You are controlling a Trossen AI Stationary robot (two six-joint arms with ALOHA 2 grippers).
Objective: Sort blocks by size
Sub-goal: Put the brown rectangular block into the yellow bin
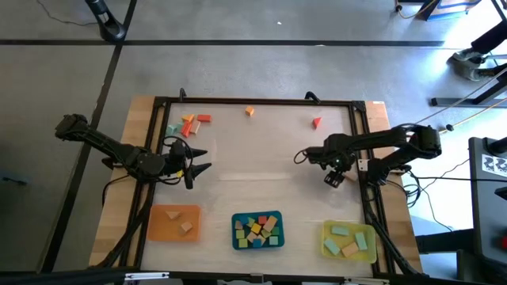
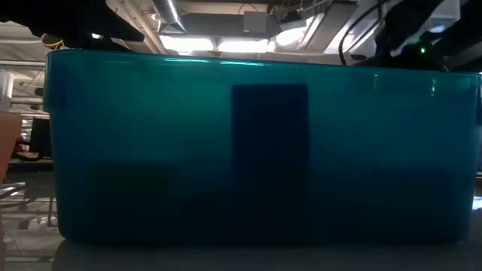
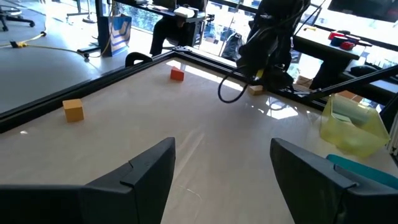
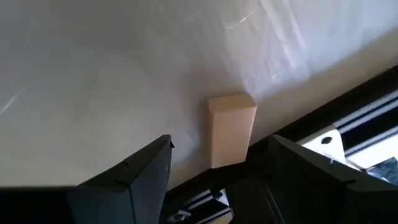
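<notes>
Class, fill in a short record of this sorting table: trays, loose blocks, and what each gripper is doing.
trays: orange tray, teal tray, yellow tray along the near edge, each holding blocks
loose blocks: cluster at far left; orange block; red block
left gripper: open, empty, above the table
right gripper: open, above tan block by the frame

Worktop: pale sheet inside a dark frame.
Left claw: fingers spread, near the left side, empty.
Right claw: low over a tan block by the right frame edge.
Loose blocks: cluster at far left; orange one and red one apart.
Trays: orange tray, teal tray, yellow tray along the near edge, each holding blocks.
</notes>
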